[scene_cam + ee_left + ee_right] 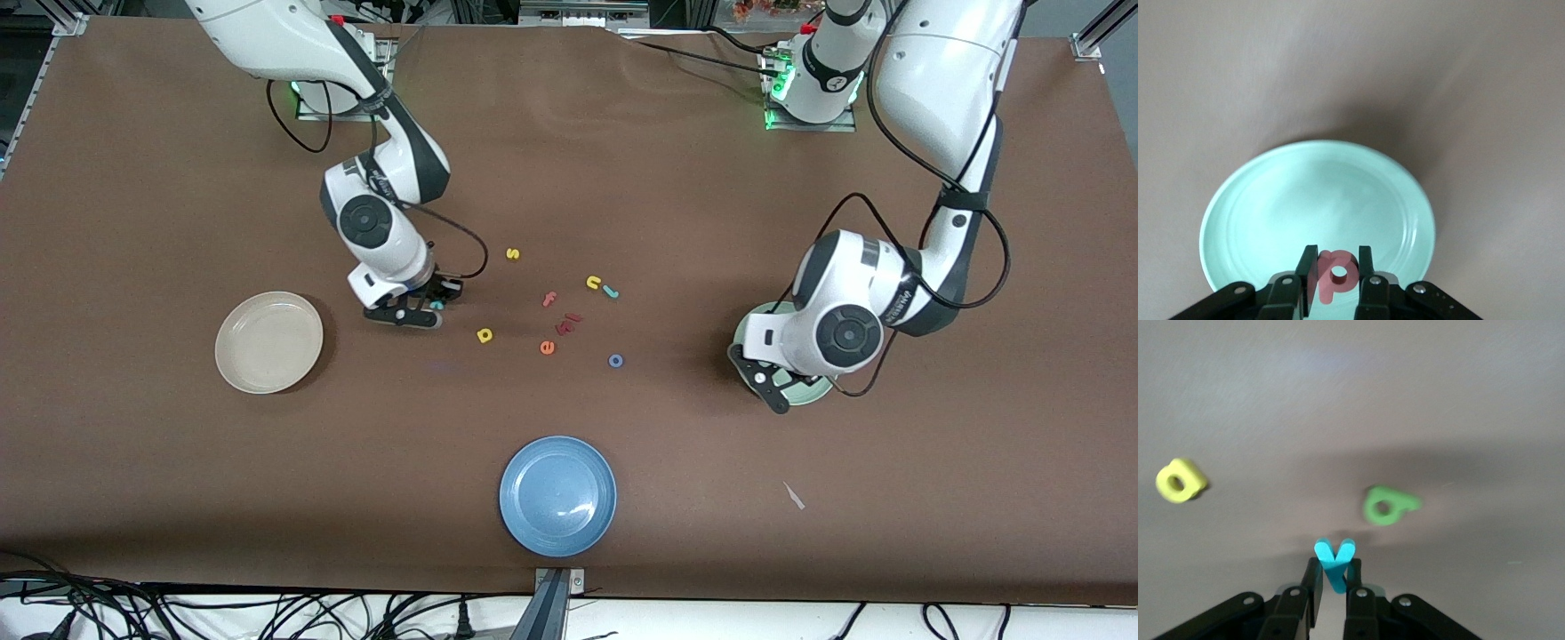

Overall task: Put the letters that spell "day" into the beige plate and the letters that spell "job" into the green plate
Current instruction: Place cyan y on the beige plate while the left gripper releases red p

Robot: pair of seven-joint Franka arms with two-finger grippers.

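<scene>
Right gripper [433, 305] is pinching the teal "y" [1335, 560] between closed fingers, low over the table beside the beige plate [269, 342] — plate is sitting toward the right arm's end, nothing in it. Green "a" [1386, 505] is hidden by the gripper in the front view, showing only in the right wrist view, on the table just ahead of the fingers. Yellow "d" [484, 335] is lying near the gripper, toward the table middle. Teal "j" [610, 291] and blue "o" [615, 360] are lying in the loose cluster at mid-table. Left gripper [1338, 280] is gripping the red-pink "b" [1336, 272] over the green plate [1271, 213] — plate is mostly covered by the arm in the front view.
</scene>
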